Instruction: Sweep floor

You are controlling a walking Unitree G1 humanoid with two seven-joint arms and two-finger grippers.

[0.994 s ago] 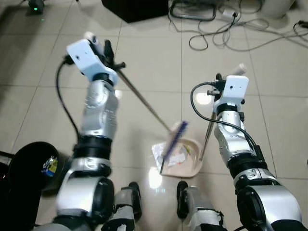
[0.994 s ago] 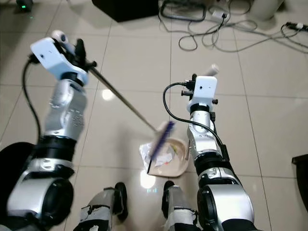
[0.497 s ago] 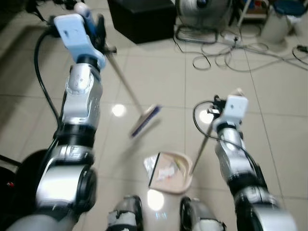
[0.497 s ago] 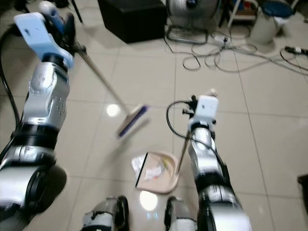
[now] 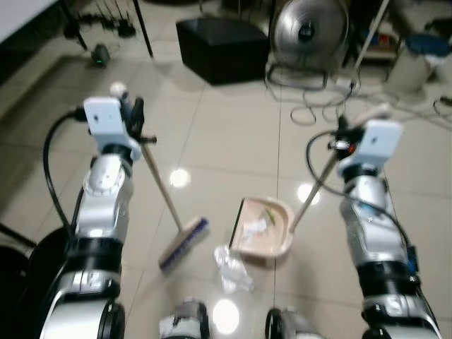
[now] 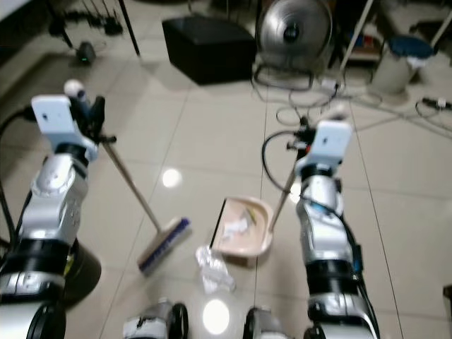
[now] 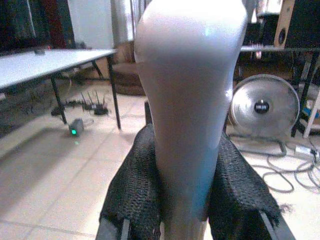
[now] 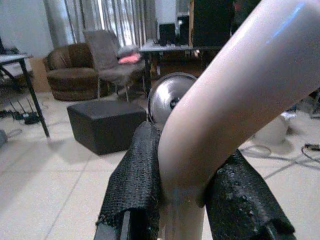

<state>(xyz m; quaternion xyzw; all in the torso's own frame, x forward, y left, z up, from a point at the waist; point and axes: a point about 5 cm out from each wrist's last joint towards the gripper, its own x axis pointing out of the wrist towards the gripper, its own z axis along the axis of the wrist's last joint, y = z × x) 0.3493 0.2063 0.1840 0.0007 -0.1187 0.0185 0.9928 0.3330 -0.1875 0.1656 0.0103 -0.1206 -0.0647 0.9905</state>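
My left gripper [image 5: 135, 127] is shut on the top of the broom handle [image 7: 190, 95], which slants down to the broom head [image 5: 183, 244] resting on the tiles. My right gripper [image 5: 345, 135] is shut on the long handle [image 8: 225, 110] of the beige dustpan [image 5: 265, 229], which is held just off the floor in front of me with bits of litter inside. A crumpled clear plastic wrapper [image 5: 230, 263] lies on the tiles just outside the pan's mouth, between the pan and the broom head. Black padded fingers [image 7: 134, 185] press both sides of the broom handle.
A black box [image 5: 222, 48], a floor fan [image 5: 307, 32] and loose cables [image 5: 332, 106] lie ahead. A white bucket [image 5: 417, 60] stands far right. A black round bin [image 5: 28, 282] is at my lower left. My feet [image 5: 187, 325] are just behind the wrapper.
The camera has tilted up. The broom head swung from the pan out to the left and came down on the tiles. The plastic wrapper now lies outside the dustpan.
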